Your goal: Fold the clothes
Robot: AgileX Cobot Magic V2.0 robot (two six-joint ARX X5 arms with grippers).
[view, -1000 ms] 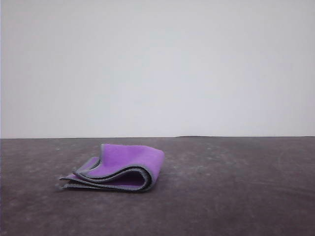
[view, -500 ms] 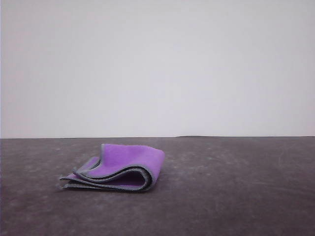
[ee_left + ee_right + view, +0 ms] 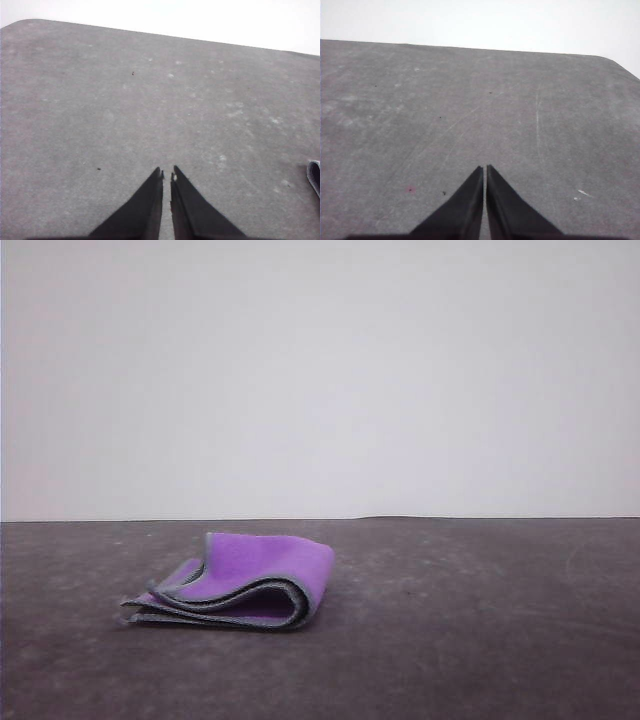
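The small thick cloth (image 3: pixel 243 578), bright purple with light grey stitched edging, lies folded over on the dark grey, scuffed bench (image 3: pixel 480 640), left of centre in the front view and a little back from the near edge. Its layers are stacked loosely: the fold bulges round on the right side, while on the left the edges fan out flat against the bench. Purple faces outward; a dark charcoal lining peeps out between the layers along the open curl, but how many layers lie there is hard to count from here. The underside is hidden.

From the left wrist camera only a sliver of that cloth (image 3: pixel 314 177) is caught, a grey-edged corner cut off by the frame's border, so little of its shape can be read there. The left tool (image 3: pixel 167 174) hangs low over bare bench, well apart from the cloth, its two black tapered fingers pressed almost together with just a thin slit between the tips, holding nothing. The arm behind it is out of frame.

The right tool (image 3: pixel 485 169) sits the same way above its own stretch of scratched, speckled bench (image 3: pixel 420 110): black fingers drawn together to a hairline gap, empty, pointing forward and slightly downward toward the surface. A pale wall (image 3: pixel 320 370) rises behind the bench's far edge.
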